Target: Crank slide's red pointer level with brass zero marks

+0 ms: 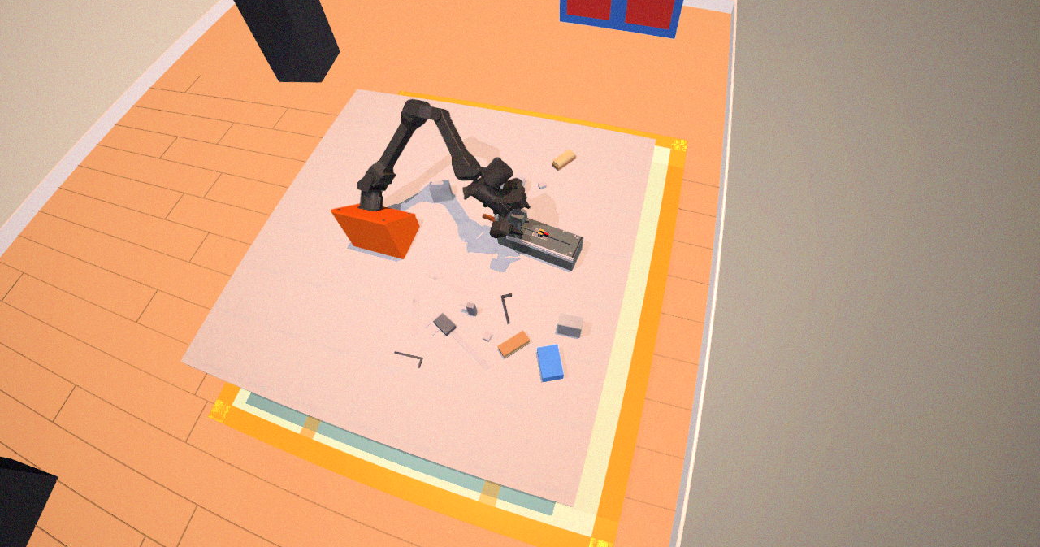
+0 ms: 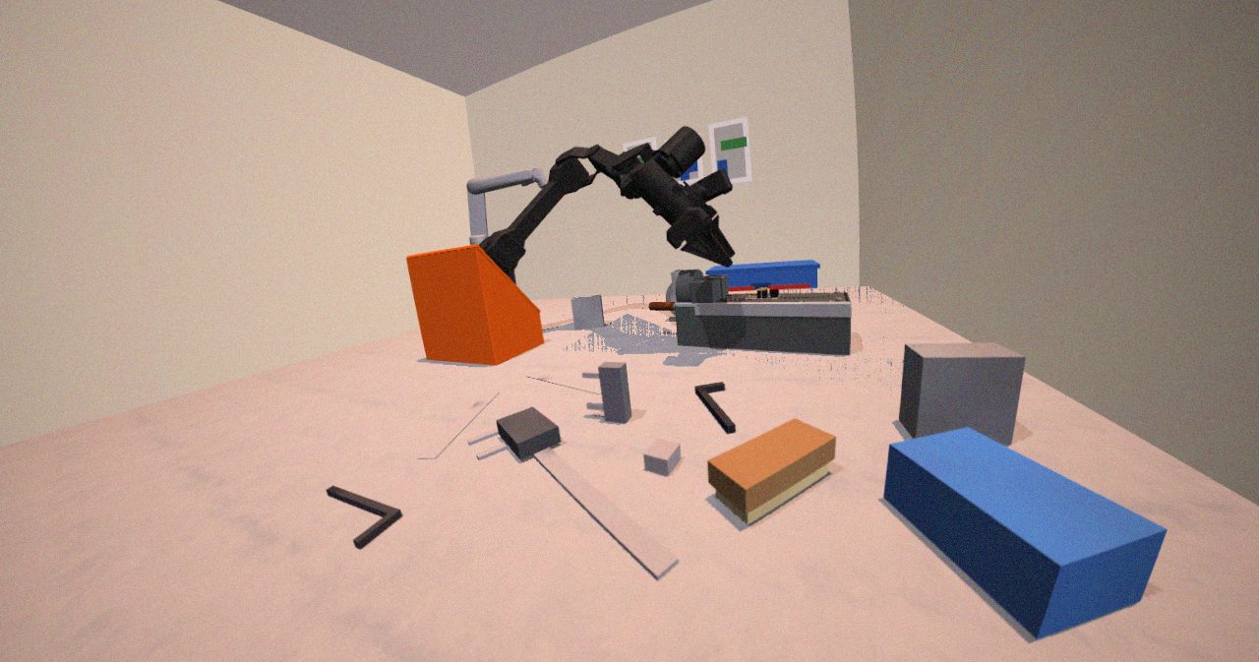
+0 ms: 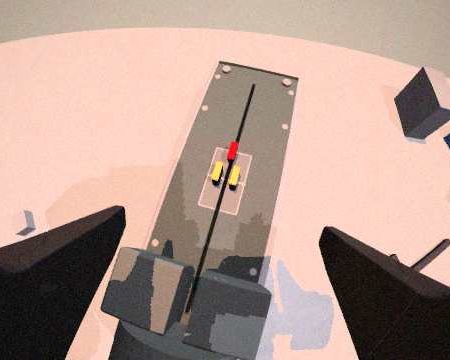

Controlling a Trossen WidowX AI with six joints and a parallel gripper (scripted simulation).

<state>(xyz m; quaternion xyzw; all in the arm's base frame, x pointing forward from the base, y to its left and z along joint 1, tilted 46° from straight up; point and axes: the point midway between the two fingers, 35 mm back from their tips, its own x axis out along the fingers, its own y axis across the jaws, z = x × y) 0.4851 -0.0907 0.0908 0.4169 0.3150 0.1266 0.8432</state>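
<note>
A black tower [image 1: 291,27] stands on the plank floor [image 1: 94,267]; right of it, the pale surface [image 1: 327,310] [image 2: 219,517] [image 3: 85,100] carries the crank's brown handle [image 1: 488,217] [image 2: 661,306], cut off in the wrist view, then the open, empty pincer [image 1: 513,218] [image 2: 727,262] [image 3: 227,227] above the machine [image 1: 552,249] [image 2: 765,328] [image 3: 265,110]

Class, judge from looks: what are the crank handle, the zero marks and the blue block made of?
Crank handle: probably wood, reddish-brown.
Zero marks: perhaps brass, bright yellow.
Blue block: possibly painted wood or plastic, evenly coloured.
</note>
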